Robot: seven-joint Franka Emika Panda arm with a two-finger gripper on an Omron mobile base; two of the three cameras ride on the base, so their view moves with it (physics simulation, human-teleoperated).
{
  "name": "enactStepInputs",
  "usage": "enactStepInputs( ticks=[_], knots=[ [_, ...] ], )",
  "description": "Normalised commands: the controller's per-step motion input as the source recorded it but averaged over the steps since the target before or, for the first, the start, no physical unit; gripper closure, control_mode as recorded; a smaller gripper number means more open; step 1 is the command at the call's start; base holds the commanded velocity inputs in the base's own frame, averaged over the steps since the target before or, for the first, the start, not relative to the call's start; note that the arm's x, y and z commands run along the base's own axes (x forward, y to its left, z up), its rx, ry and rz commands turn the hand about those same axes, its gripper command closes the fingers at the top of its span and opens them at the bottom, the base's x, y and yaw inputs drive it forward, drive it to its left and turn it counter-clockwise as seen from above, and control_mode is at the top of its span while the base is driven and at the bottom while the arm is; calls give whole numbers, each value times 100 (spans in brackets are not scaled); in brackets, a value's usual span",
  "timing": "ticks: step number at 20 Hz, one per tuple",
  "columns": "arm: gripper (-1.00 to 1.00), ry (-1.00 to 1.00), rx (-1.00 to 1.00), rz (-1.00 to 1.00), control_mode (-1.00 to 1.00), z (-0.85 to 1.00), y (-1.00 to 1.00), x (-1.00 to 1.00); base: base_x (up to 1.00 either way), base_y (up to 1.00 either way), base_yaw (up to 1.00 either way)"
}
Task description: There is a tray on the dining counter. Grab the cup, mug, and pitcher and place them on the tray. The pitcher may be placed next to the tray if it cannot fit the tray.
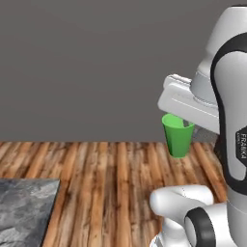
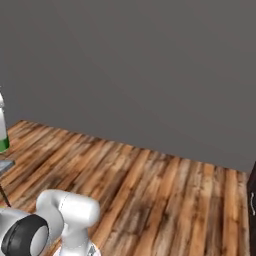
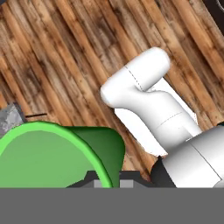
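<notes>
Left: a corner of a grey marbled counter [image 1: 24, 207] shows at the lower left of the left base view, nothing on the visible part. Plank floor [image 1: 111, 178] beyond it, bare grey wall [image 1: 87, 62] behind.

Centre-right: the cup [image 1: 178, 135] hangs in mid-air over the floor, well clear of the counter, upright with a slight tilt, rim tucked under the white hand. In the hand view the tool [image 3: 107, 181] is pressed nearly together, pinching the cup's rim wall: one fingertip inside, one outside. A rim pinch presumably suits a handleless tumbler and keeps it upright for carrying.

Arm pose: folded high and close to the body, hand roughly level, tool pointing down. Judgement: transport phase, cup in transit to the tray; mug and pitcher placement not yet assessable.
</notes>
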Motion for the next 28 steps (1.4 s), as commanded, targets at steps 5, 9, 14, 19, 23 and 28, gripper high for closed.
enactStepInputs(
  ticks=[5, 9, 14, 19, 23, 28],
  knots=[
    [100, 0, 0, 0, 100, 0, 0, 0, 100, -30, 3],
    [100, 0, 0, 0, 100, 0, 0, 0, 100, -1, 9],
    [100, 0, 0, 0, 100, 0, 0, 0, 100, -3, 48],
    [100, 0, 0, 0, 100, 0, 0, 0, 100, -11, 80],
    [100, 0, 0, 0, 100, 0, 0, 0, 82, -3, 93],
    [100, 0, 0, 0, 100, 0, 0, 0, 59, 0, 98]
  ],
)
